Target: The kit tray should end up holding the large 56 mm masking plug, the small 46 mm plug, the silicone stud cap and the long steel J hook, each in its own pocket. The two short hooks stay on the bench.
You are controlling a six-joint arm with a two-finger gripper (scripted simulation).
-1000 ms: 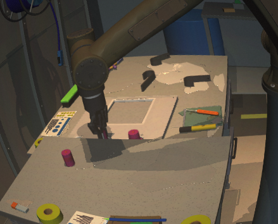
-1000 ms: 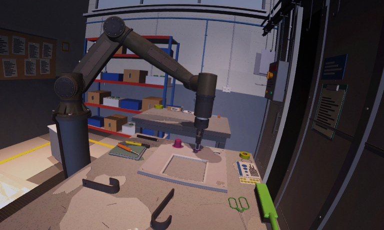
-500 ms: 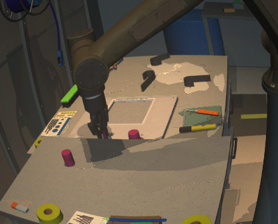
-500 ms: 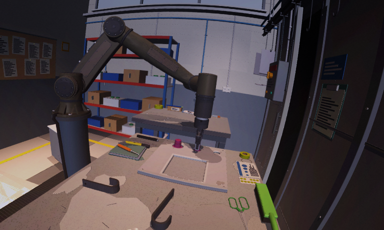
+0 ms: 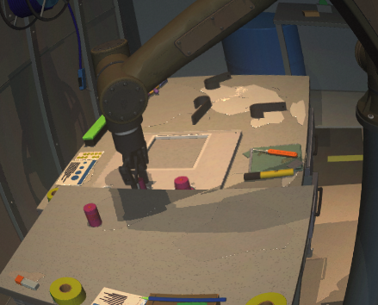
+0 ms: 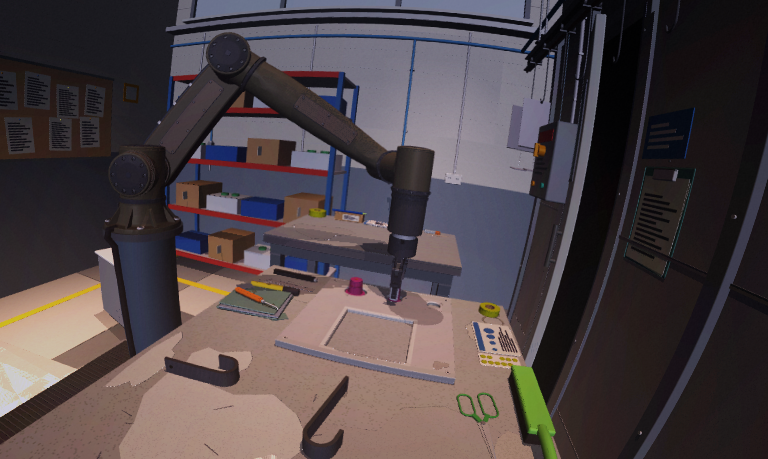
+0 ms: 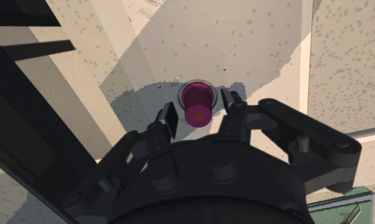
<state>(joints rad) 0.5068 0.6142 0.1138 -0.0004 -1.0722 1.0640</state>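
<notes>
A magenta plug [image 7: 198, 105] stands upright in a round pocket of the kit tray [image 6: 371, 333], near the tray's far edge as the second side camera sees it. A second magenta plug [image 5: 182, 182] stands on the same edge of the tray. A third magenta cylinder [image 5: 92, 214] stands on the nearer table in the side camera. Three dark hooks lie on the bench beyond the tray: a long one [image 6: 325, 417] and two short ones [image 5: 267, 109] [image 5: 217, 80]. My gripper [image 7: 199, 109] is straight above the first plug with a finger on either side of it, and it is open and holds nothing.
Behind the bench stand a second table and blue shelving with boxes. A green notebook with an orange screwdriver [image 5: 281, 153] and a yellow marker [image 5: 268, 174] lie beside the tray. Green scissors [image 6: 477, 406], a green-handled tool [image 6: 529, 400] and a tape roll [image 6: 489, 309] lie on the other side.
</notes>
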